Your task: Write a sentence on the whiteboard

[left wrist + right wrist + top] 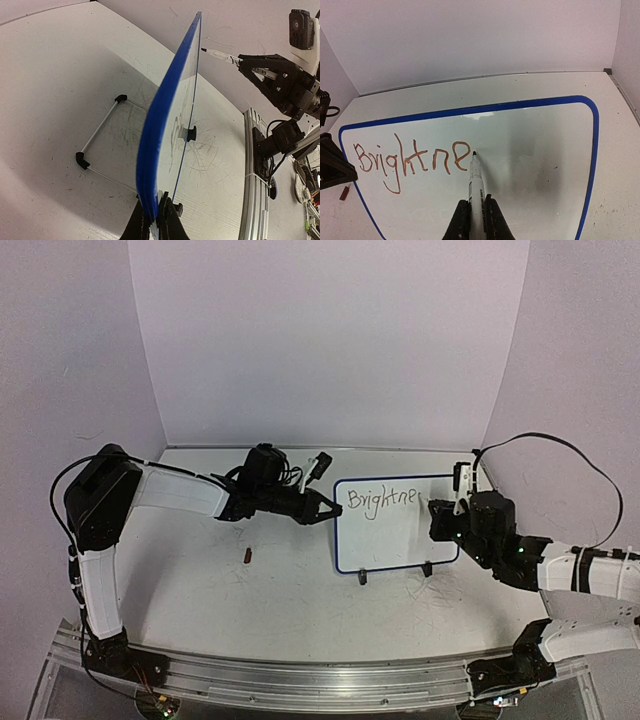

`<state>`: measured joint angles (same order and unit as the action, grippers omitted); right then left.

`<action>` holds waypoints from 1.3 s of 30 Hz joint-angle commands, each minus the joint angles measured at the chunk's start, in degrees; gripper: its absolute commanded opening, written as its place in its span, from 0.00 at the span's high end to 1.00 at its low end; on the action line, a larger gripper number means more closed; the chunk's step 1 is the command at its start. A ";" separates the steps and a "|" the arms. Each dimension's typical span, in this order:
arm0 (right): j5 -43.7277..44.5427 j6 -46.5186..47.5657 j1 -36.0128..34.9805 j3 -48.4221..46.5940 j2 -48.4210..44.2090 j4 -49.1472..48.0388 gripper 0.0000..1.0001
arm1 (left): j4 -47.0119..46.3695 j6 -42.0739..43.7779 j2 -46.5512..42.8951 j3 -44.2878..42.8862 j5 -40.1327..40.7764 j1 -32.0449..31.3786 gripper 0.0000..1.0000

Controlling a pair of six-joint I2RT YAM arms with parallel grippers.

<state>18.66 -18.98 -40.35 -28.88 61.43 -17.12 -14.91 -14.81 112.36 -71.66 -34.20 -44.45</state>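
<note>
The whiteboard stands upright on the table, blue-framed, on two black feet. Handwritten letters "Brightne" run along its upper left; they also show in the top view. My left gripper is shut on the board's left edge, which I see edge-on in the left wrist view. My right gripper is shut on a white marker. The marker's black tip sits at the board just right of the last "e". In the top view the right gripper is at the board's right side.
A small dark red cap lies on the table left of the board. A wire stand with black ends lies behind the board. The white tabletop carries faint grey scribbles. Walls close the back and both sides.
</note>
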 commanded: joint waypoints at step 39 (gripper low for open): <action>-1.24 -0.24 1.46 0.43 0.70 -0.24 1.00 | 6.38 2.43 0.36 0.73 5.88 -0.64 1.00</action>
<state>16.78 -18.76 -39.13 -28.88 63.35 -18.69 -14.90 -14.85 112.36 -71.66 -34.22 -44.47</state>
